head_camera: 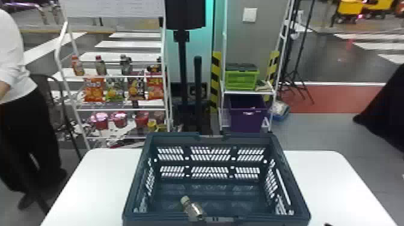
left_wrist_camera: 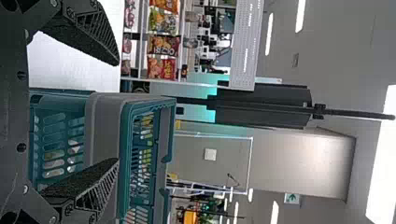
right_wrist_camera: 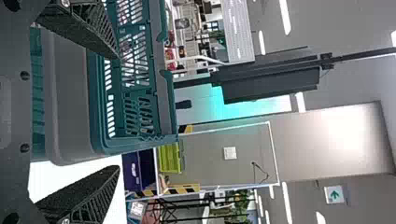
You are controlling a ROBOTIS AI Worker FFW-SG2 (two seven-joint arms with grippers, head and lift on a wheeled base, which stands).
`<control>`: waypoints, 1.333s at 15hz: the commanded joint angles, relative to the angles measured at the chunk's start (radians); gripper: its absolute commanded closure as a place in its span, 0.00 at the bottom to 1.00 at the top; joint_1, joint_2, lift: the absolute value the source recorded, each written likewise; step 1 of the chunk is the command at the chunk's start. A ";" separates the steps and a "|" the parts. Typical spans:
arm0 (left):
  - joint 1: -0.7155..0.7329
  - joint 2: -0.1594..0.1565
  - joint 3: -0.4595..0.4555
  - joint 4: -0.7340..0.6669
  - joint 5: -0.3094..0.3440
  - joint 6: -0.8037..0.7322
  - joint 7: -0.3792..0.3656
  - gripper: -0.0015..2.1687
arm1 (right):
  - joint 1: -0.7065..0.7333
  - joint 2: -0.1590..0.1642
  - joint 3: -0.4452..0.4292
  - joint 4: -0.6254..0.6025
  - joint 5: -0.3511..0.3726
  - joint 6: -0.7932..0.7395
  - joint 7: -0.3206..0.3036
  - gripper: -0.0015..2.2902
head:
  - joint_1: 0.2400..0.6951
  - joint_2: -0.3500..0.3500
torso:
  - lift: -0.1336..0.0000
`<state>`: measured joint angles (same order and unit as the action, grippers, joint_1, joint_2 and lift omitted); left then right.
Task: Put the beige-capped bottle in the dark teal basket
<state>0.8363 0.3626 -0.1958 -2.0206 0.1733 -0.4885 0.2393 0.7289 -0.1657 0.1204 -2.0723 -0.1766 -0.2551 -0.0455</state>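
1 beige-capped bottle [head_camera: 193, 208] — tilted, at near basket [head_camera: 264, 218] rim, apart from right gripper [head_camera: 329, 224]

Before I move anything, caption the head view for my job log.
Beige-capped bottle tilted at the near side of the dark teal basket, which sits on a white table.

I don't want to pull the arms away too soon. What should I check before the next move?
1. Basket upright on the table: ok.
2. Bottle's cap on: ok.
3. Bottle settled inside, with its base clear of the near rim: cannot tell; the base overlaps that rim from above.
4. Left hand open, no bottle between its fingers: ok.
5. Right hand open, no bottle between its fingers: ok.
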 commanded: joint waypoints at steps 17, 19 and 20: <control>0.004 -0.001 -0.001 -0.006 -0.001 0.000 0.000 0.07 | 0.093 0.015 -0.036 0.043 0.017 -0.135 0.082 0.02 | 0.57 0.50 | 1.00; 0.004 -0.001 -0.001 -0.007 -0.001 0.000 0.000 0.07 | 0.093 0.015 -0.038 0.046 0.014 -0.135 0.084 0.02 | 0.57 0.50 | 1.00; 0.004 -0.001 -0.001 -0.007 -0.001 0.000 0.000 0.07 | 0.095 0.015 -0.039 0.046 0.012 -0.135 0.084 0.02 | 0.57 0.50 | 1.00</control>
<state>0.8406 0.3620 -0.1963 -2.0269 0.1718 -0.4885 0.2393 0.8223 -0.1503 0.0827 -2.0274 -0.1622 -0.3904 0.0380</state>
